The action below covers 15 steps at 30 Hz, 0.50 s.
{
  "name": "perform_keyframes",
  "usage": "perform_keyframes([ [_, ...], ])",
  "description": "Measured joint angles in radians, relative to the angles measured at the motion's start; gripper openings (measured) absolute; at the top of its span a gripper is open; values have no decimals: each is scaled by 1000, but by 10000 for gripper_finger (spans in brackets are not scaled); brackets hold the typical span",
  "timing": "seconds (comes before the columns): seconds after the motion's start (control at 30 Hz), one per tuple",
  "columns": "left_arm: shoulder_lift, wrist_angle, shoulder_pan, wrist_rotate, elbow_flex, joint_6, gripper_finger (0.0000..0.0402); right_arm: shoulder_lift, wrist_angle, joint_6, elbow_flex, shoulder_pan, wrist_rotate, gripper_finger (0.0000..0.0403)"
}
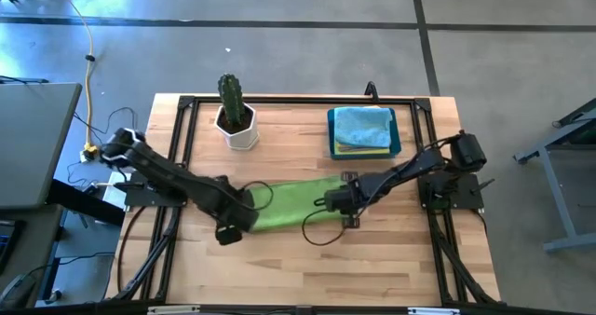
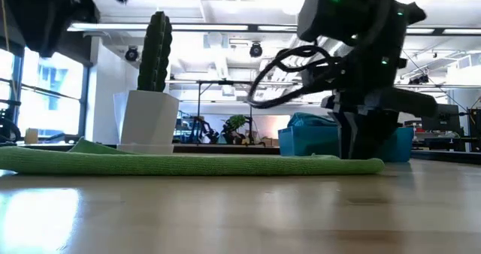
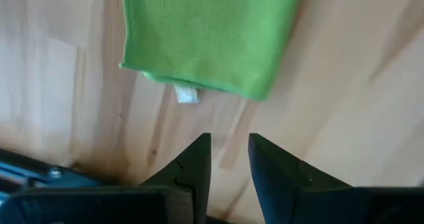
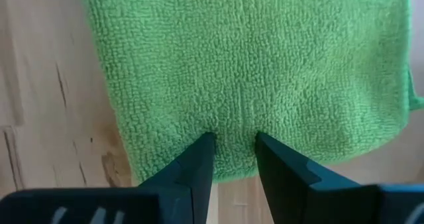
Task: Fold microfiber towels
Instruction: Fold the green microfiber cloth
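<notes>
Handling this green towel (image 1: pixel 291 206) means dealing with something light, limp and grippy: it will sag and drag on the wood rather than slide, and it holds no shape, so you should pinch it at an edge or corner, never in the middle. It lies flat on the bench (image 1: pixel 391 259), stretched between the two sets of jaws. Your right gripper (image 4: pixel 230 151) sits low over one end, its jaws narrowly parted with the tips resting on the nap just inside the hem; from here I would judge nothing is pinched yet. Your left gripper (image 3: pixel 228 152) hangs just off the opposite end, jaws also narrowly parted and empty, with the bare wood under them and the towel's edge and its small white tag (image 3: pixel 187 95) just ahead. That tagged edge looks like the handiest place to bite. Beyond the towel, well clear of both jaws, stand a cactus (image 1: pixel 232 97) in a white pot (image 1: pixel 238 129) and a blue bin (image 1: pixel 392 142) holding a stack of towels (image 1: pixel 362 127); loose cables near the right jaws could snag a raised fold.
</notes>
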Motion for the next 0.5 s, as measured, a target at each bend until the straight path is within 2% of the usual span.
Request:
perform_keyframes([
  [0.23, -122, 34, -41, -24, 0, -202, 90, -28, -65, 47, -79, 21, 18, 112],
  [0.37, -148, 50, -66, -76, 0, -322, 90, -80, -177, 37, -91, 17, 90, 112],
  [0.5, -152, 66, -87, -85, 1, -372, 90, -143, -281, 26, -93, -5, 122, 112],
])
